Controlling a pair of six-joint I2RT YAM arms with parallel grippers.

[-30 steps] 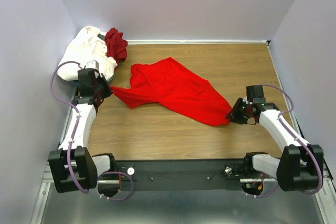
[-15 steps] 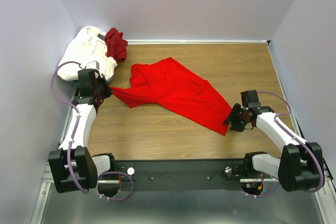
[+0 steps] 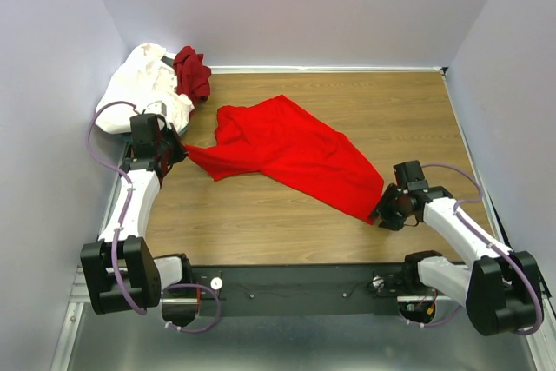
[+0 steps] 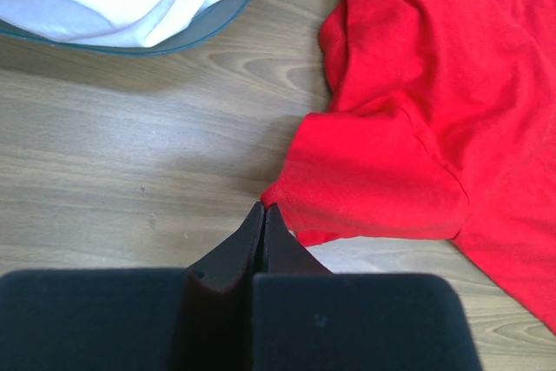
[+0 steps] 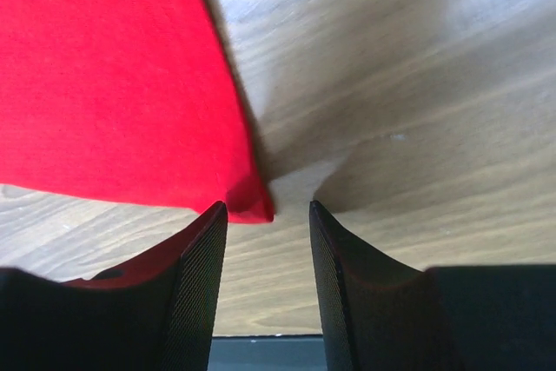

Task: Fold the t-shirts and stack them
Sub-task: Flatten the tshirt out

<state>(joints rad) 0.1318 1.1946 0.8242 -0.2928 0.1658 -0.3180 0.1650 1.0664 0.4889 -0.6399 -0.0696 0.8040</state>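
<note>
Two claws at the bright red cloth t-shirt
It lies crumpled on the wooden surface, just beside the white cloth t-shirt heap. The left claw pinches its sleeve tip. The right claw stands half wide around the far hem corner. If it lifts before squeezing, that corner could slip out.

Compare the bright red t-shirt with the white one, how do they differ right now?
The red t-shirt lies spread loosely across the middle of the table; the white t-shirt is bunched in a heap at the far left corner. The left gripper, jaws shut, pinches the red t-shirt's sleeve tip; no gripper holds the white t-shirt. Both are unfolded.
</note>
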